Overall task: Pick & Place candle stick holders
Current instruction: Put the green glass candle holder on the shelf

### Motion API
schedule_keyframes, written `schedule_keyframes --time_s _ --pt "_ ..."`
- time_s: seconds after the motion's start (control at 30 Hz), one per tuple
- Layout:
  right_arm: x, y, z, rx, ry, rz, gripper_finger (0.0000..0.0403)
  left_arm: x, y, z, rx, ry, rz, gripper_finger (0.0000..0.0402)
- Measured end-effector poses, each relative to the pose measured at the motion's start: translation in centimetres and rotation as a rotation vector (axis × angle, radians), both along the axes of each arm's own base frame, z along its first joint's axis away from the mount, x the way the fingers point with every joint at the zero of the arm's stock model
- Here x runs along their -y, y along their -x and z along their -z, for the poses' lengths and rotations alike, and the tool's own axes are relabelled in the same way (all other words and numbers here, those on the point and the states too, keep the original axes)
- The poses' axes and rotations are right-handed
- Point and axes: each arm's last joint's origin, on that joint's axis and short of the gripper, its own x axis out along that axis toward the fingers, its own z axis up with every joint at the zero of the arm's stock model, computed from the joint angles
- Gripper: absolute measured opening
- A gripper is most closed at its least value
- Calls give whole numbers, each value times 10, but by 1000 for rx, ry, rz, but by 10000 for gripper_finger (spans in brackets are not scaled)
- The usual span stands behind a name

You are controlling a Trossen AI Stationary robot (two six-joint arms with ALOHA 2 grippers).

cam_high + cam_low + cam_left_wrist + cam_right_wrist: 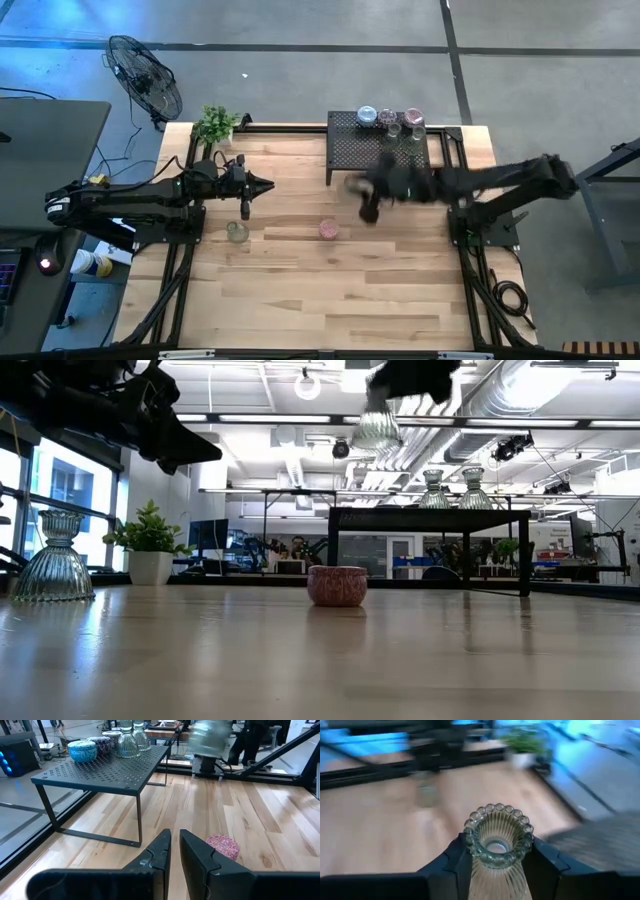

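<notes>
The wooden table (pixel 320 660) filled the foreground of the low view, with the black mesh rack (pixel 378 148) standing at its far edge. On the rack sat several candle stick holders (pixel 390 120), among them a light blue one (pixel 82 750) and clear ribbed ones (pixel 128 742). The right hand (pixel 496 855) hung in the air just in front of the rack, its fingers clamped on a clear ribbed holder (pixel 498 845). The left hand (pixel 174 851), fingers nearly together and empty, hovered above the table near the potted plant (pixel 215 124). A clear holder (pixel 237 231) stood below it; a pink holder (pixel 328 229) sat mid-table.
</notes>
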Motion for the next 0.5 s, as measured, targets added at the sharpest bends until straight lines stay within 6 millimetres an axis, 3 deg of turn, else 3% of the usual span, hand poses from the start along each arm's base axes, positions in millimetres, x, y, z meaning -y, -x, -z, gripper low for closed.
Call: schedule_keyframes --time_s 0.23,0.5 --pt "84 9 4 -67 -7 129 136 0 0 0 0 0 0 37" --pt "138 22 11 -89 -22 230 135 0 0 0 0 0 0 37"
